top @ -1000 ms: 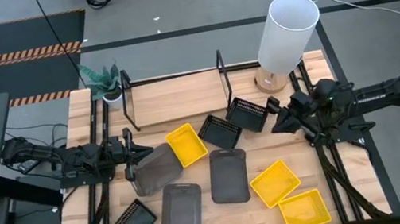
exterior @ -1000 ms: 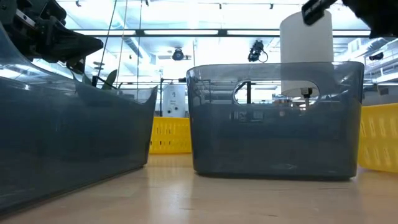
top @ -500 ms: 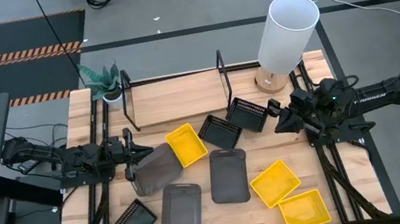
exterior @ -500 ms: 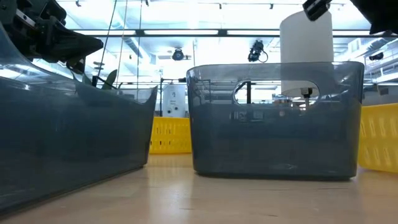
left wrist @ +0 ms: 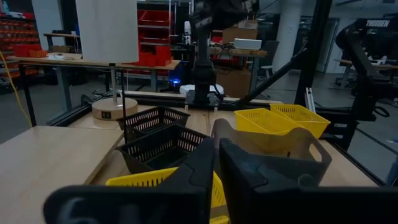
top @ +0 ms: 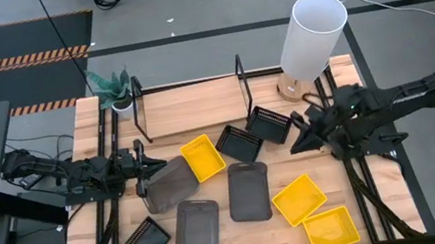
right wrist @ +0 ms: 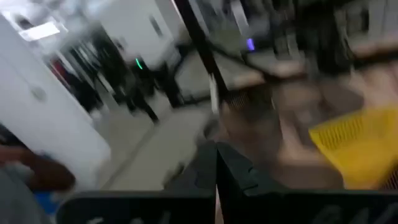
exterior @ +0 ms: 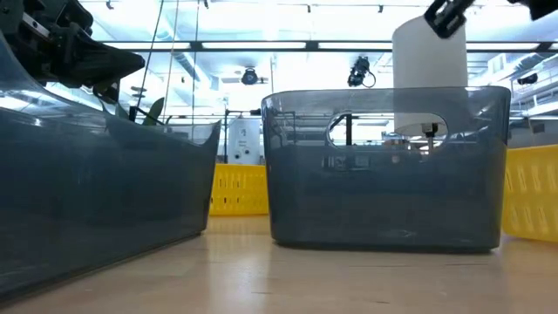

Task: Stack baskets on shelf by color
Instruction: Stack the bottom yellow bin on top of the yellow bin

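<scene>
The shelf [top: 189, 107], a light board between black end frames, stands at the far side with nothing on it. Yellow baskets [top: 203, 157] [top: 298, 198] [top: 331, 229], black mesh baskets [top: 240, 143] [top: 268, 123] [top: 144, 243] and dark grey baskets [top: 249, 191] [top: 197, 230] lie scattered on the table. At the left, my left gripper [top: 142, 164] is shut and empty above another grey basket [top: 168, 185]. At the right, my right gripper [top: 295, 143] hangs shut and empty in the air beside the far mesh basket. My left gripper holds nothing between its two fingers [left wrist: 186, 180]. They come in level from the table's left side. The basket stretches away from the fingers toward the table's middle.
A tall white lamp [top: 312, 37] on a round wooden base stands at the far right corner, close to my right arm. A small potted plant [top: 112, 90] sits by the shelf's left frame. Bare wood shows in front of the shelf and along the near left.
My right gripper has sunk a little and turned at the wrist, its tip swinging toward the table's near edge and middle; its wrist view is blurred by the motion. The baskets have stayed where they were.
</scene>
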`<action>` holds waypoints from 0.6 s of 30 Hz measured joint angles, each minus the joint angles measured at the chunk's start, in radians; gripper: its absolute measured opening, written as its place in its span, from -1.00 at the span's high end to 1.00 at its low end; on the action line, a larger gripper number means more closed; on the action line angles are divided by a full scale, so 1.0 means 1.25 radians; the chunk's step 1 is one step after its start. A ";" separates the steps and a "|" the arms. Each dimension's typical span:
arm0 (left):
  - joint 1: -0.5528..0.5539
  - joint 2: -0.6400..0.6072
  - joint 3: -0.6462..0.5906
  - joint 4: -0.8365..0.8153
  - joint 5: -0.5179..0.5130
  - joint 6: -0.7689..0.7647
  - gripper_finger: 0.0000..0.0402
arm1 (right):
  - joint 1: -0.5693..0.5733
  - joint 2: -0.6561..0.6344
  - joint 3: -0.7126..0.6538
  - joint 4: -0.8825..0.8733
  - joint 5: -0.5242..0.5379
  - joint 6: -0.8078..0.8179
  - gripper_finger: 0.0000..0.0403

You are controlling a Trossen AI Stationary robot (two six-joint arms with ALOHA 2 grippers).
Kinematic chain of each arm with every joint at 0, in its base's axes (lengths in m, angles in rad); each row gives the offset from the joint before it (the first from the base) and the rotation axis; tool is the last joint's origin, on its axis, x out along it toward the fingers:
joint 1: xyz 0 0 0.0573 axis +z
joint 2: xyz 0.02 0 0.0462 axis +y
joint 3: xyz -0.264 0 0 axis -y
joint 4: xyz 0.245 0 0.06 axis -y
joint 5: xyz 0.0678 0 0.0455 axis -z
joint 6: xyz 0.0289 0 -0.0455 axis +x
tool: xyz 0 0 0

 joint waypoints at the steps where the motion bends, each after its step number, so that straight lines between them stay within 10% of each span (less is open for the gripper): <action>1: 0.000 0.000 0.000 0.000 0.000 0.000 0.86 | 0.024 0.009 0.010 -0.025 0.022 -0.008 0.98; 18: 0.000 0.000 0.000 0.001 0.000 0.000 0.84 | 0.472 0.249 0.013 -0.250 0.256 0.202 0.99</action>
